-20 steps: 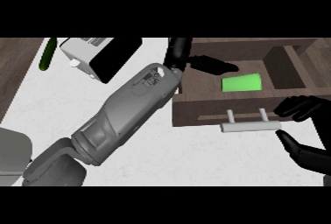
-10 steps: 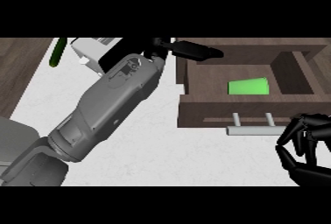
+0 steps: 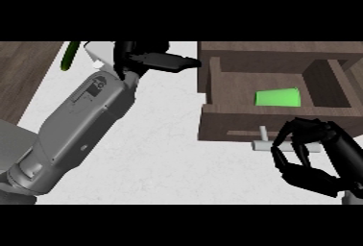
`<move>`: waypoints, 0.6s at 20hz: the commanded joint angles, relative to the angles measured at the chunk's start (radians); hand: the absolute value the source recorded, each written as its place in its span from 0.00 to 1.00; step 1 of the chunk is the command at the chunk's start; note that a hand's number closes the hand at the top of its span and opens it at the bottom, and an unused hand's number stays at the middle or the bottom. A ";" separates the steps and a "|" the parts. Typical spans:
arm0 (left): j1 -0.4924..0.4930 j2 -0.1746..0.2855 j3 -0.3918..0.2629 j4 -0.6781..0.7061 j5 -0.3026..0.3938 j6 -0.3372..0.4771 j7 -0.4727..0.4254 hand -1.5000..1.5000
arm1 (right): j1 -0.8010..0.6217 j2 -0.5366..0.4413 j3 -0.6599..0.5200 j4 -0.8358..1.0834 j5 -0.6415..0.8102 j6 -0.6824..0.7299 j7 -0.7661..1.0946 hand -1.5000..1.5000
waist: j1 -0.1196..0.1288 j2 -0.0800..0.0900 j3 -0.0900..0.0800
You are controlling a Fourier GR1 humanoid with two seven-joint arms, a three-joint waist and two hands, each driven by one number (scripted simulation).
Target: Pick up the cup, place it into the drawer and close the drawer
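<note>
Left hand (image 3: 145,56): black, at the top middle, fingers stretched out to the right and holding nothing. The tips stop just short of the drawer's left wall.
Left forearm (image 3: 78,120): grey and the biggest thing in sight, slanting from the lower left corner up to that hand.
Worktop (image 3: 163,158): white, with bare surface between the forearm and the drawer front and along the lower edge. A brown wooden strip (image 3: 28,72) borders it on the left.
Drawer (image 3: 234,126): brown, pulled open at the upper right, its inside showing from above.
Right hand (image 3: 339,153): black, at the lower right against the drawer front. Its fingers curl over the right part of the handle, with the thumb beneath.
Cup (image 3: 278,97): green, lying on its side on the drawer floor near the middle, touching neither hand.
Handle (image 3: 261,144): pale grey bar standing off the drawer front. Its left end shows and the rest is partly hidden under the fingers.
White object (image 3: 99,50): behind the left hand, mostly hidden.
Green stick (image 3: 69,56): thin, at the wooden strip's edge by the top.
</note>
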 commanded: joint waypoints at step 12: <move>0.357 0.197 0.067 -0.344 0.008 -0.067 0.024 0.00 | -0.230 0.003 0.258 0.538 0.585 -0.240 -0.152 1.00 | 0.016 0.006 0.001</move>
